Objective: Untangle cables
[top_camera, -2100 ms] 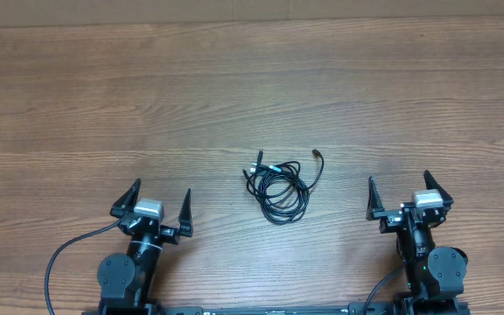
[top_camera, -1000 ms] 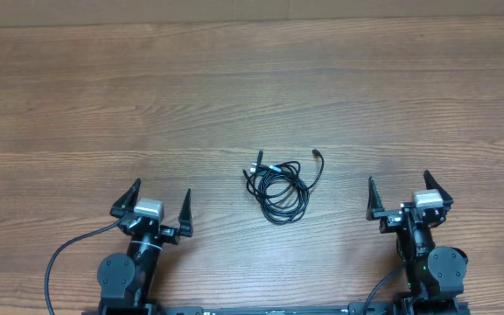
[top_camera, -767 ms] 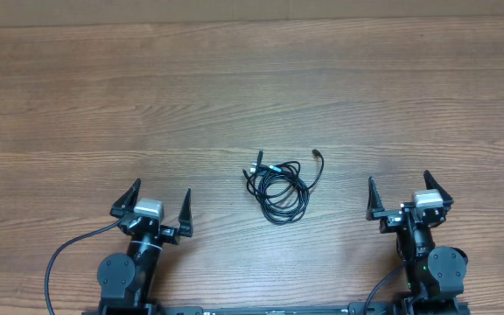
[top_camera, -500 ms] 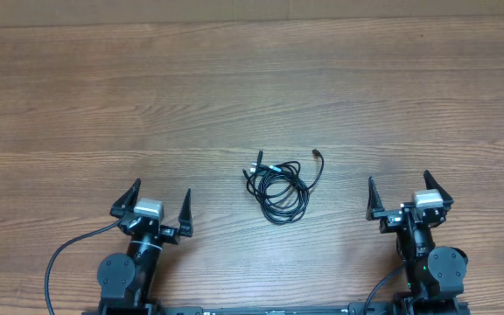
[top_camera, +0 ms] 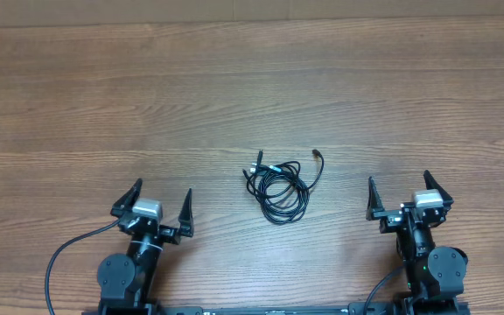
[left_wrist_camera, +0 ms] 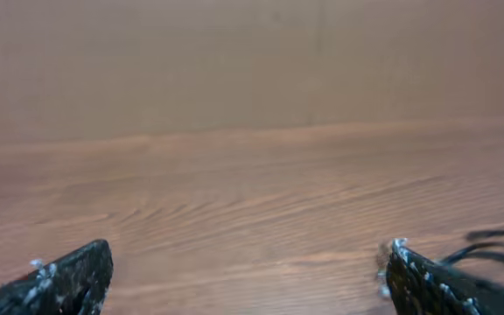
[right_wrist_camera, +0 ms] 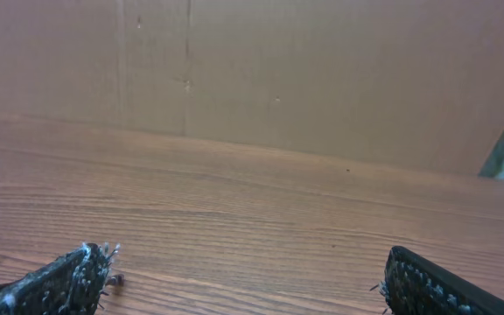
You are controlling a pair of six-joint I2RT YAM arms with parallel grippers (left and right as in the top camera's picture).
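Parked low, left arm (top_camera: 140, 234) and right arm (top_camera: 420, 229), jaws released and empty, cables (top_camera: 280, 185) coiled between both jaws, unchanged since earlier

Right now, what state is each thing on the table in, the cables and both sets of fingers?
Thin black metal-tipped cables: one tangled coil, lying on the brown wooden table, untouched.
Left fingers: open, empty, apart from the coil.
Right fingers: open, empty, apart from the coil.

Wood-grain table (top_camera: 252, 96), plain brown cardboard wall (right_wrist_camera: 322, 79) along its far edge
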